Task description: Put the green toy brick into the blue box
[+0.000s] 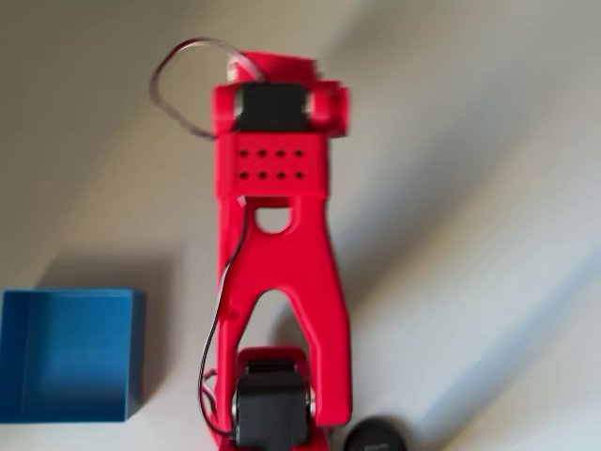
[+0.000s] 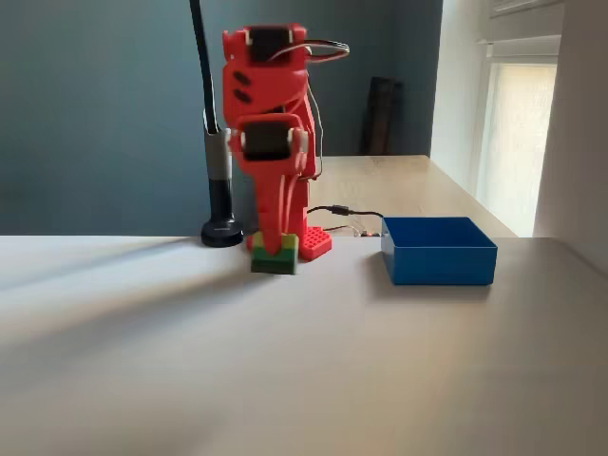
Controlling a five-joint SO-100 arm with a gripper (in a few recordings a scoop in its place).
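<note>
While red arm (image 2: 271, 123) is held above tabletop (image 2: 285, 380) in fixed view, claw (image 2: 275, 249) is seen carrying green toy brick (image 2: 274, 260), tips at brick's top. Brick is held above tabletop, just in front of arm base. Claw is clenched on brick. Blue box (image 2: 439, 251) is placed apart, right of brick in fixed view; in overhead view box (image 1: 66, 355) is seen left of arm. Black lamp stand (image 2: 220, 204) is stood behind arm.
</note>
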